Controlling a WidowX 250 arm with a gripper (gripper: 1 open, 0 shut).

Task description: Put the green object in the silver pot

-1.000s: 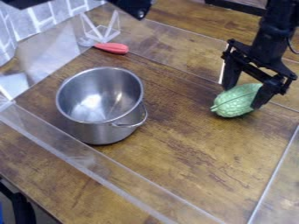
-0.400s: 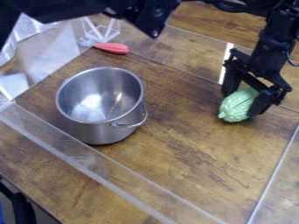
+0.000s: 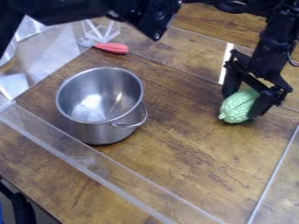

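Right now the black jointed gripper has its fingers around the light green, bumpy oval object, seemingly clamped on it, over the brown wooden tabletop.

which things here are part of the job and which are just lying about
Part of the job:
- light green bumpy oval object
- round shiny silver pot
- black robot gripper, at the green object

Just lying about:
- small red item beyond the pot
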